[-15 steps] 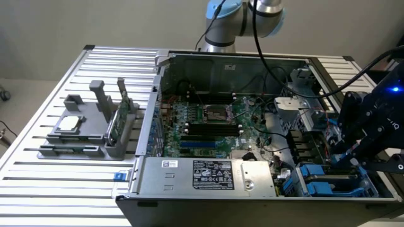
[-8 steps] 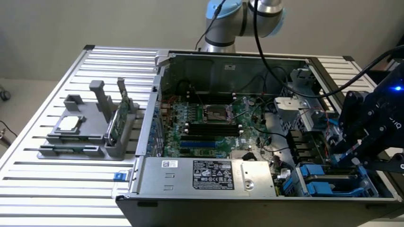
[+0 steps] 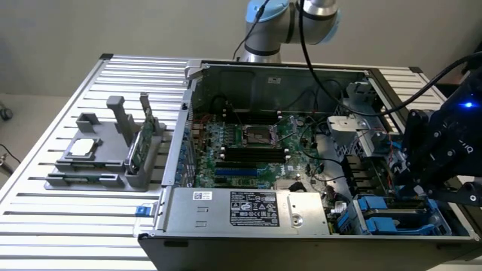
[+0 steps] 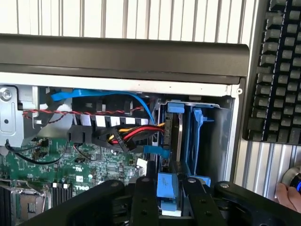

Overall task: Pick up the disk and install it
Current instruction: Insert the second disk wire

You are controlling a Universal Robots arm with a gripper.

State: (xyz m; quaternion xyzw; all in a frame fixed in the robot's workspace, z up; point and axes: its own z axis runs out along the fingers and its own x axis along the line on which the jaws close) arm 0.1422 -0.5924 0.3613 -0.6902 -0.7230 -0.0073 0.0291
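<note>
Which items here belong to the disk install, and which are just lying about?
In play: gripper, the disk in its blue carrier between the fingers, the drive bay in the computer case.
Lying about: keyboard, grey parts holder, green circuit card.

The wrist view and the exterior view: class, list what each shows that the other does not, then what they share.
Wrist view alone: a black keyboard beside the case, and the gripper with its jaws on either side of the disk, seen edge-on. Exterior view alone: the grey parts holder on the slatted table, and the power supply. Shared: the green motherboard and blue drive bays.
</note>
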